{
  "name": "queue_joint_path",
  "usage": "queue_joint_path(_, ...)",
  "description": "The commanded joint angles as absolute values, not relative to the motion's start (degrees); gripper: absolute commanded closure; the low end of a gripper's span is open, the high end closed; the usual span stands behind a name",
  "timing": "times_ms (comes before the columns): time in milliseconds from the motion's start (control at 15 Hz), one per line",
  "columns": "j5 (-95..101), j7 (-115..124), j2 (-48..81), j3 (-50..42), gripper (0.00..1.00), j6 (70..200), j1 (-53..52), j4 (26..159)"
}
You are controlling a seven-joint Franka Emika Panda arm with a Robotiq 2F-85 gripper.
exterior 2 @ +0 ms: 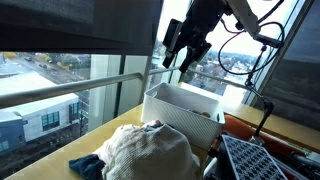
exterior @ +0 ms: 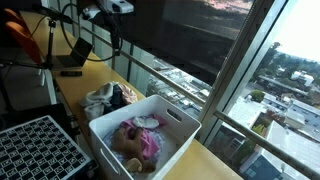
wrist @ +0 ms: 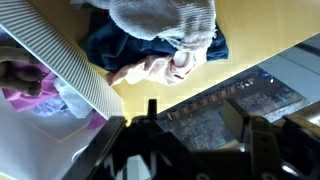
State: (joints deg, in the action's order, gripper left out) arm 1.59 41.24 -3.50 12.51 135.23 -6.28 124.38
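Note:
My gripper [exterior 2: 184, 58] hangs high above the far end of a white plastic bin [exterior 2: 180, 103], close to the window. In the wrist view the gripper [wrist: 192, 118] stands open, both dark fingers [wrist: 236, 115] apart with only the window ledge and the city below showing between them. The bin [exterior: 170, 118] holds pink and white clothes [exterior: 140, 140]. Beside the bin lies a pile of clothes: a grey-white cloth [wrist: 165, 20] on top, a dark blue one [wrist: 105, 45] and a pale pink one [wrist: 150, 68].
The bin and the pile [exterior 2: 150, 150] rest on a wooden table [exterior: 100, 75] along a large window with a railing [exterior 2: 60, 95]. A black grid board [exterior: 40, 148] stands next to the bin. A laptop [exterior: 72, 58] and cables sit at the table's far end.

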Motion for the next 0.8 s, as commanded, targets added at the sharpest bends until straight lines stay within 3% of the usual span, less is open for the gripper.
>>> queue_joint_path(0, 3.6, 41.6, -1.7, 10.3, 0.00, 131.8, -5.8, 120.8)
queue_joint_path(733, 12.2, 45.5, 5.6, -1.3, 0.00, 134.3, 1.1, 122.6)
